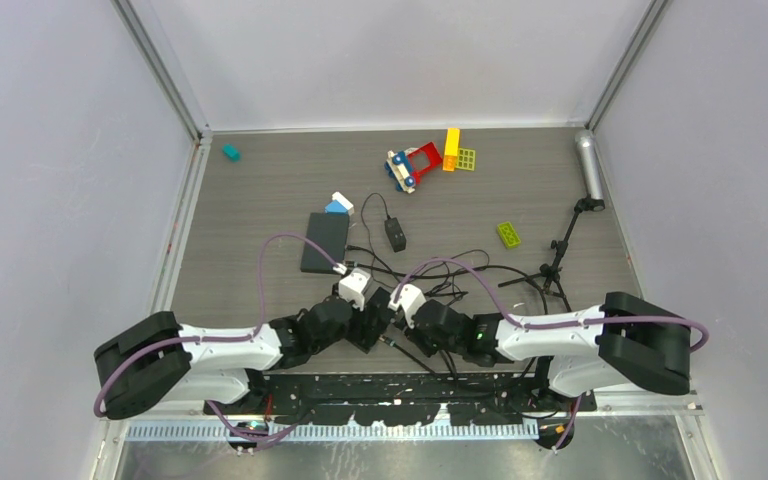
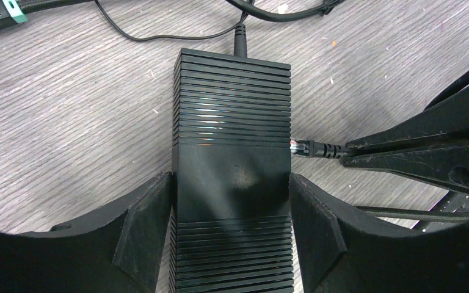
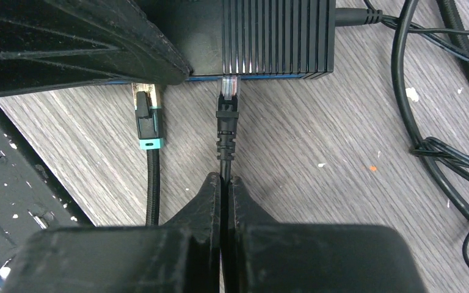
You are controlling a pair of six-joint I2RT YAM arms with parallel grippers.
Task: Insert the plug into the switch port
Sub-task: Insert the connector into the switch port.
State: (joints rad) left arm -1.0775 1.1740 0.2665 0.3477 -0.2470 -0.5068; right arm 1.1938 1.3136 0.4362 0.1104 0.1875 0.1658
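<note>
Partly hidden plug (image 3: 228,107) at switch (image 3: 276,36)

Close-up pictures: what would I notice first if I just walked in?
The big ribbed black switch fills the left wrist view, clamped on both sides by the left gripper. In the right wrist view, the right gripper pinches the cable of a clear-tipped plug, whose tip sits right at the switch's edge. Far back on the table, bright toy bricks catch the eye.
</note>
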